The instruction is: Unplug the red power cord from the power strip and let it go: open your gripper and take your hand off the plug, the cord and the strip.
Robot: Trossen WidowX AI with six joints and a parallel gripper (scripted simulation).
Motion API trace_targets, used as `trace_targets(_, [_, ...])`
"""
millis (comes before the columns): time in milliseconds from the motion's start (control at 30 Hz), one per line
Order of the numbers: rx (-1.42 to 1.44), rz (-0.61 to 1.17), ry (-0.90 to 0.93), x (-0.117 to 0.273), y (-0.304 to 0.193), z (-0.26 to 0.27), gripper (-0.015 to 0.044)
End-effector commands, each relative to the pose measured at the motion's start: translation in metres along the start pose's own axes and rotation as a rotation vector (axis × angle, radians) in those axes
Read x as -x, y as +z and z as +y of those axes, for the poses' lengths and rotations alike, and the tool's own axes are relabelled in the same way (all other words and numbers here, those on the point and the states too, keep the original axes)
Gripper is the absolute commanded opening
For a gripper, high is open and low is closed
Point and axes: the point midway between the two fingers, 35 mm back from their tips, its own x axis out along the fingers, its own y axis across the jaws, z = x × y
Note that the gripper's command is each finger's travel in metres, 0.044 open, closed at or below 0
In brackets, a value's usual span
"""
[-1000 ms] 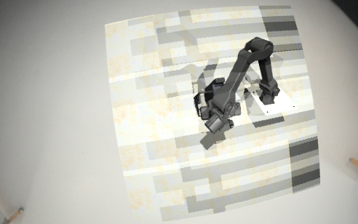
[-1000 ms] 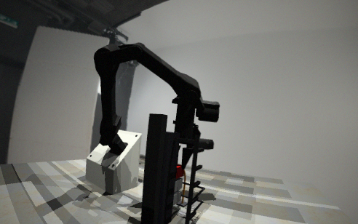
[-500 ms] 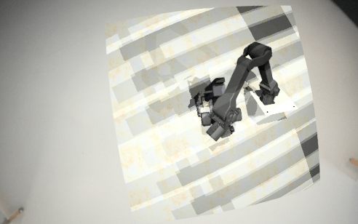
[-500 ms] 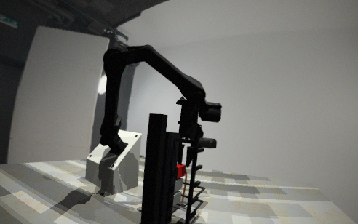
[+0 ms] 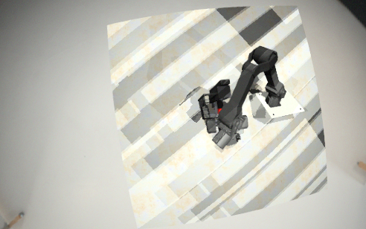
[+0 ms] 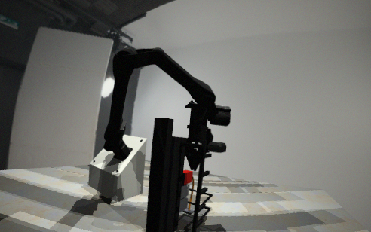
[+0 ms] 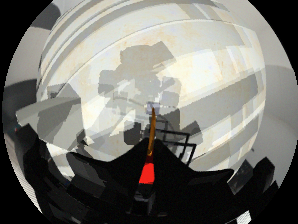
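The red plug [image 5: 219, 111] [image 6: 188, 177] [image 7: 146, 173] shows as a small red block, partly hidden by the arm and the fingers. It sits on a grey body [image 6: 183, 197] that looks like the power strip, mostly hidden behind dark uprights. The orange-looking cord [image 6: 191, 201] [image 7: 152, 130] runs from the plug down beside the strip. My gripper [image 6: 194, 169] [image 7: 151, 141] points down with its fingers nearly together. It is shut and appears empty. Its tips are just above and beside the plug; whether they touch it or the cord cannot be told.
A tall dark upright panel [image 6: 160, 169] stands close to the strip and my gripper. A thin black rack [image 6: 203, 188] [image 7: 188, 145] stands on the other side. Black blocks [image 5: 220, 91] stand nearby. The white base block [image 5: 286, 105] [image 6: 132, 177] carries the arm.
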Motion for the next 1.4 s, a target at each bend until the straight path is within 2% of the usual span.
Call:
trace_targets(0, [-0.006,0.004,0.005,-0.002,-0.004,0.0,0.0157])
trace_targets(567, [0.017,0.002,-0.006,0.006,-0.005,0.0,0.016])
trace_targets(1367, [0.017,0.004,-0.006,0.006,-0.042,0.0,0.016])
